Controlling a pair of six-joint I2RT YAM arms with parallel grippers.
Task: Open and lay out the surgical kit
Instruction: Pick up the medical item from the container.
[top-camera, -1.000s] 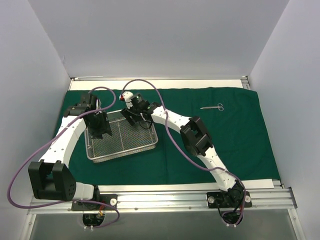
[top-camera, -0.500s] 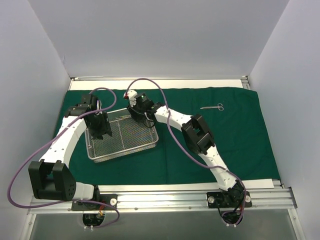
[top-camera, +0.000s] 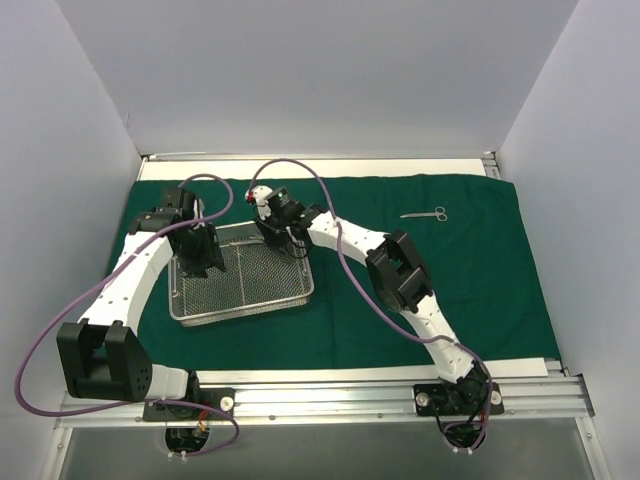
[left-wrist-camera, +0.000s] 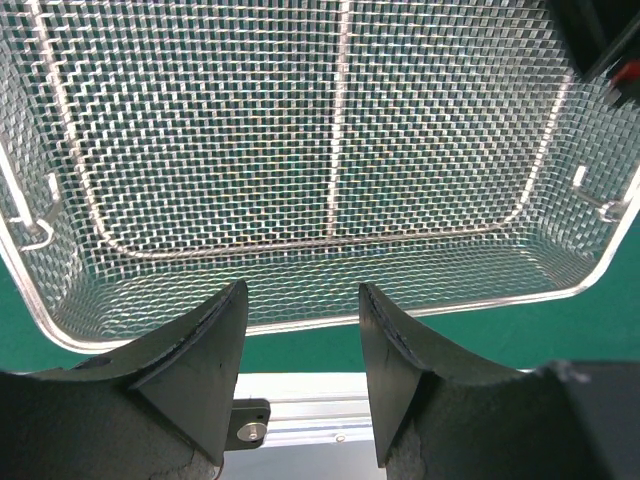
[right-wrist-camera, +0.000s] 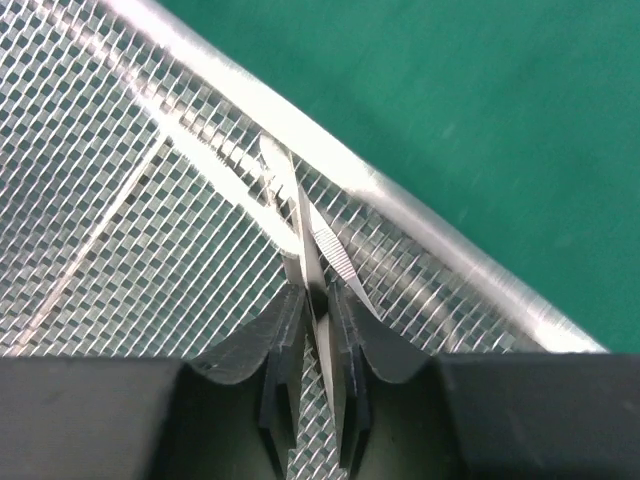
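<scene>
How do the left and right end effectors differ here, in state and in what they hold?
The left end effector is open, its fingers wide apart; the right end effector is shut. The left grips nothing, while the right pinches a thin metal instrument. The left hangs over the tray's left part, the right by its far rim. Both are at the wire-mesh tray.

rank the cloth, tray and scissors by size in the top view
1. cloth
2. tray
3. scissors
The gaps in size are wide, so nearness to the camera does not change the order.
</scene>
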